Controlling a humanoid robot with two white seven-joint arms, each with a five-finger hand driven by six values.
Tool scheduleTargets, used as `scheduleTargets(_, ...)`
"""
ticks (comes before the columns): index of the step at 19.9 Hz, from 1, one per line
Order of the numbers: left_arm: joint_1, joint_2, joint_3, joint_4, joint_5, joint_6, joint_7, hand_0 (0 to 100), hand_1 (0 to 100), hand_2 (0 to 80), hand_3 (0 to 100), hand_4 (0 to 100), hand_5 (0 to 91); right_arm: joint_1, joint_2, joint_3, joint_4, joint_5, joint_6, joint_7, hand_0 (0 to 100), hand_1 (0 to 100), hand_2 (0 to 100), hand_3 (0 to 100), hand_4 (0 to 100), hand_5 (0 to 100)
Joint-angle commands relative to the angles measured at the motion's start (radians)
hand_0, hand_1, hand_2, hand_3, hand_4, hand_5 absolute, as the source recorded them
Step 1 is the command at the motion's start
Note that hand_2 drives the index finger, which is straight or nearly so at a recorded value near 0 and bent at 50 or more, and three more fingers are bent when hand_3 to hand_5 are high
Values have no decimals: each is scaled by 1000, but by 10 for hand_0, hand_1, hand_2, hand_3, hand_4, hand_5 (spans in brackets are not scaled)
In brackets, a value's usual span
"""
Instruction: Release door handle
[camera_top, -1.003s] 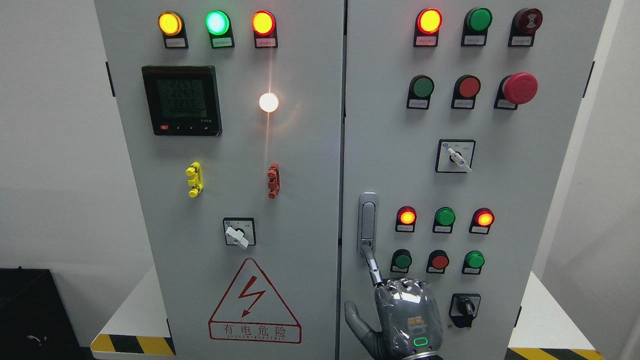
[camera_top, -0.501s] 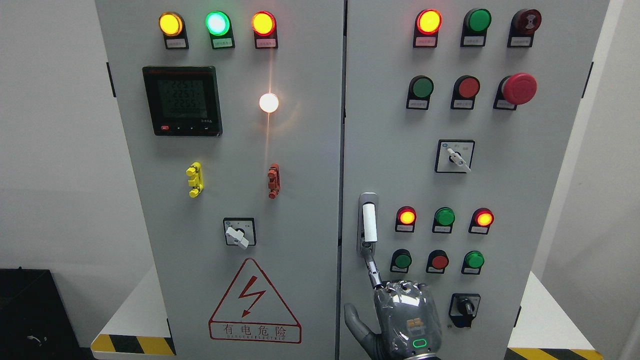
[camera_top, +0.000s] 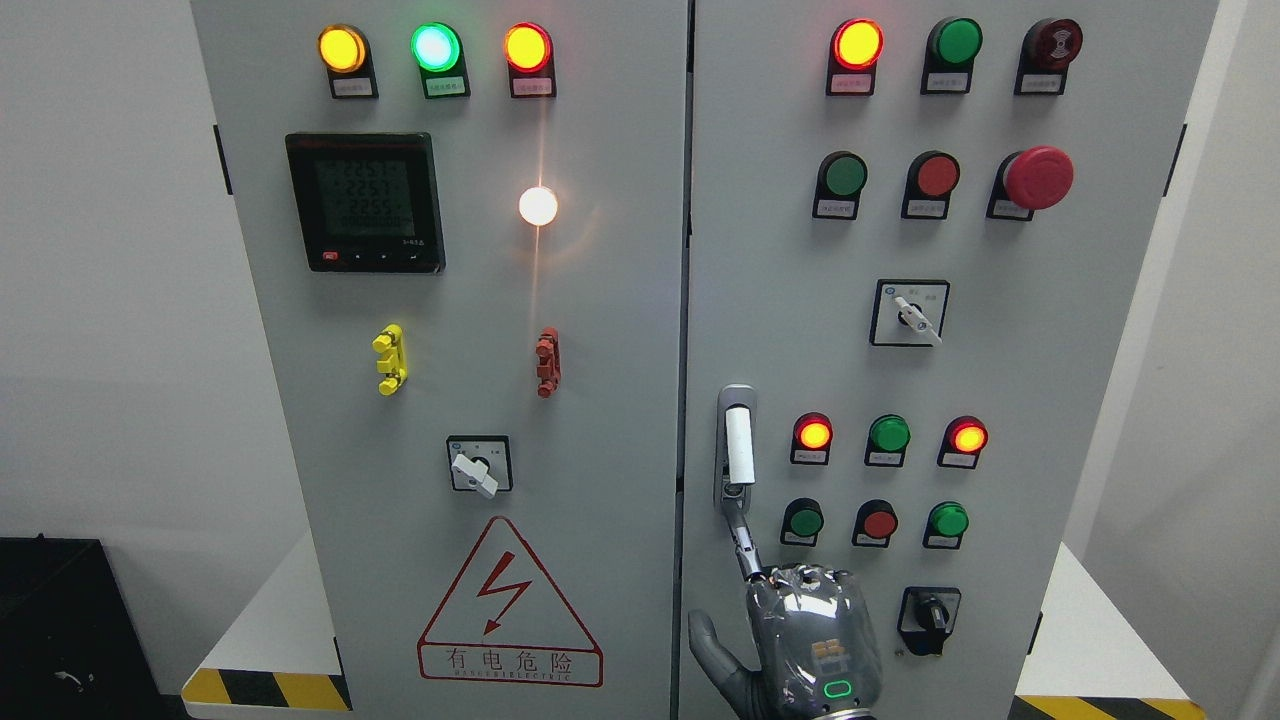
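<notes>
The door handle (camera_top: 738, 447) is set upright at the left edge of the cabinet's right door (camera_top: 1000, 380). Its white lever stands out of the silver housing. My right hand (camera_top: 762, 592) comes up from the bottom edge just below it. The index finger (camera_top: 741, 540) is stretched up, its tip at the handle's lower end. The thumb (camera_top: 705, 640) sticks out to the left and the other fingers are curled under the knuckles. The hand holds nothing. No left arm shows.
The right door carries lit indicator lamps (camera_top: 814, 435), push buttons, a red mushroom stop button (camera_top: 1038, 177) and two rotary switches (camera_top: 928, 612). The left door (camera_top: 450, 400) has a meter (camera_top: 364, 202), a switch and a warning triangle. White walls flank the cabinet.
The handle's white lever has popped out of its housing since a second ago. My right hand has sunk slightly, with the index finger still at the handle's lower end.
</notes>
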Motion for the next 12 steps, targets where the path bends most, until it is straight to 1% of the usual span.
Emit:
scheduleTargets(1, 17, 0, 0, 0, 1, 0, 0, 120, 556, 0, 0, 0, 0, 3, 0, 0, 1, 0, -1, -6, 418, 207, 112, 1000, 1000, 1000)
scheduleTargets(12, 17, 0, 0, 0, 1, 0, 0, 120, 556, 0, 0, 0, 0, 3, 0, -2, -3, 0, -1, -8, 414, 206, 111, 1000, 1000, 1000)
